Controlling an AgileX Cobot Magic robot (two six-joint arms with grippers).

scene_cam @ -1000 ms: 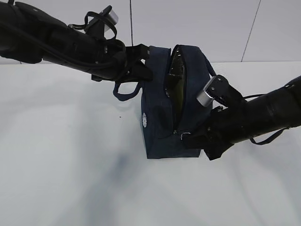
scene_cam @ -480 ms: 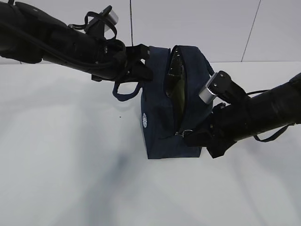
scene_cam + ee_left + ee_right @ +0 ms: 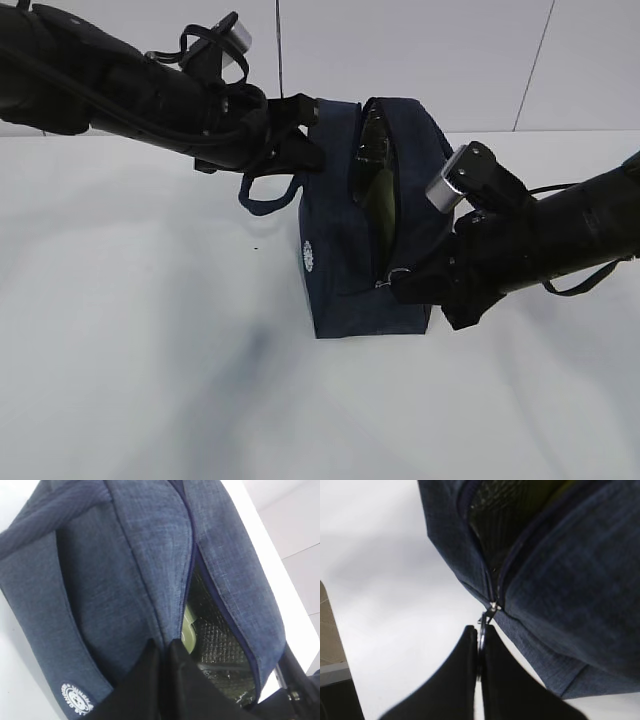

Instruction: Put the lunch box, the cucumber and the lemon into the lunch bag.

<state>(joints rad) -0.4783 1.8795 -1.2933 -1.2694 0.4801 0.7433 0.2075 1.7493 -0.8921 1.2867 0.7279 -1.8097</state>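
The navy lunch bag [image 3: 350, 255] stands mid-table with its top zipper partly open. My left gripper [image 3: 305, 150] is shut on the fabric edge of the bag's opening, which also shows in the left wrist view [image 3: 164, 647]. Inside the bag [image 3: 125, 570] a pale green edge of the lunch box lid [image 3: 189, 630] shows against the silver lining. My right gripper [image 3: 400, 285] is shut on the metal ring pull [image 3: 482, 626] at the low end of the zipper, just below the slider [image 3: 492, 607]. The cucumber and the lemon are hidden.
A loop handle [image 3: 265, 200] hangs off the bag's left side under my left arm. The white logo [image 3: 308, 255] faces the front left. The white table [image 3: 150, 350] spreads all round the bag, with a wall close behind it.
My right arm has shifted a little upward while still holding the ring pull. The left arm and the bag have stayed in place.
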